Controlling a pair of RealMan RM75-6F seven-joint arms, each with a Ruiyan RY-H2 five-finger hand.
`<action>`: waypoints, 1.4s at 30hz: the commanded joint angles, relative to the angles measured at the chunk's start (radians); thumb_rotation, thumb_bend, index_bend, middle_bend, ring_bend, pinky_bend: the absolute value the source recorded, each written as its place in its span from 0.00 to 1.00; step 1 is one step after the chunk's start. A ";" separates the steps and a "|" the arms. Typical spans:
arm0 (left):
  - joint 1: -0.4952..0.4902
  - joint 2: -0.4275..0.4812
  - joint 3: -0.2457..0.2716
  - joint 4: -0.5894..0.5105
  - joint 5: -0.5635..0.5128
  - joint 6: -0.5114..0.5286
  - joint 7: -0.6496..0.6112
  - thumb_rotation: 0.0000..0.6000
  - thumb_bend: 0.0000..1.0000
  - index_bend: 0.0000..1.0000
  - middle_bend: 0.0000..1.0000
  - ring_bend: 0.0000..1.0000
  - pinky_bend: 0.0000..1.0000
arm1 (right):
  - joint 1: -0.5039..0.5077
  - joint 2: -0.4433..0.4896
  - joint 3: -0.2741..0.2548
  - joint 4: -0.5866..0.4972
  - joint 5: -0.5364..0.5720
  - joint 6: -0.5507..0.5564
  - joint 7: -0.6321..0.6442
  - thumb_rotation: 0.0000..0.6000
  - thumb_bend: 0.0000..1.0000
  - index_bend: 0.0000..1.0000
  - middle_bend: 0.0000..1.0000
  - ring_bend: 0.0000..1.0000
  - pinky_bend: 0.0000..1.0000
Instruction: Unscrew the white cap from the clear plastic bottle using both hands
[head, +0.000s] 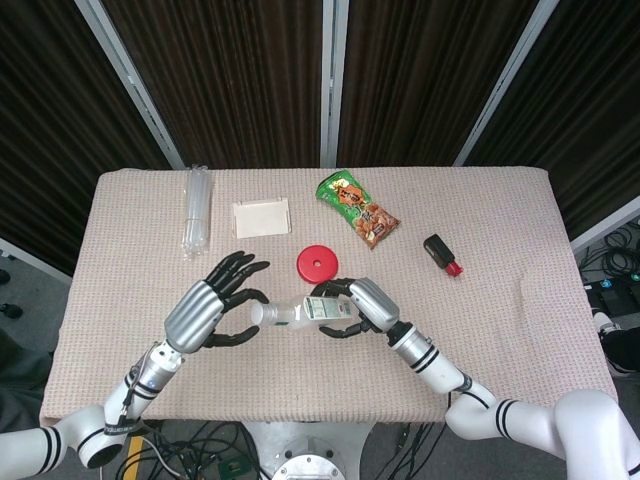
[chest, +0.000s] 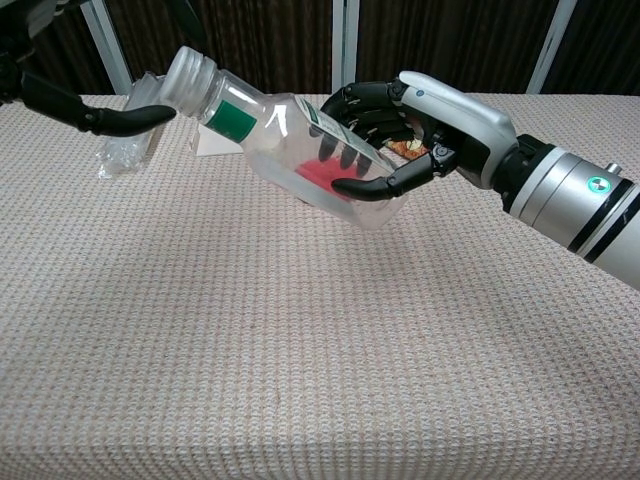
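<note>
The clear plastic bottle (head: 300, 312) is held above the table, lying tilted, with its white cap (head: 260, 314) pointing to the left. My right hand (head: 365, 303) grips the bottle's body around the green-and-white label. In the chest view the bottle (chest: 290, 145) slopes up to the left, with the cap (chest: 188, 76) highest and my right hand (chest: 430, 115) wrapped round its lower half. My left hand (head: 205, 308) has its fingers spread around the cap, holding nothing. In the chest view the left hand (chest: 90, 110) shows its whole dark thumb, the tip at the cap's lower edge, and part of the hand above.
A red disc (head: 316, 264) lies just behind the bottle. Further back are a green snack bag (head: 358, 208), a pale card (head: 261, 218) and a clear plastic sleeve (head: 197, 210). A black-and-red item (head: 441, 254) lies to the right. The table (head: 520, 330) is covered in beige cloth.
</note>
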 joint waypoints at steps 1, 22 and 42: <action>0.000 0.001 0.000 0.000 0.001 -0.001 0.001 1.00 0.27 0.39 0.09 0.00 0.00 | 0.000 0.000 0.000 0.001 0.001 0.000 0.000 1.00 0.41 0.58 0.54 0.43 0.51; 0.001 -0.013 -0.003 0.009 -0.003 0.006 -0.008 1.00 0.35 0.47 0.13 0.00 0.00 | -0.002 -0.003 -0.002 0.013 0.002 0.000 0.002 1.00 0.41 0.58 0.54 0.43 0.51; 0.056 0.080 0.055 0.121 -0.157 -0.160 0.246 1.00 0.35 0.46 0.14 0.00 0.00 | -0.038 0.138 -0.026 -0.018 0.015 -0.021 -0.216 1.00 0.42 0.58 0.54 0.43 0.51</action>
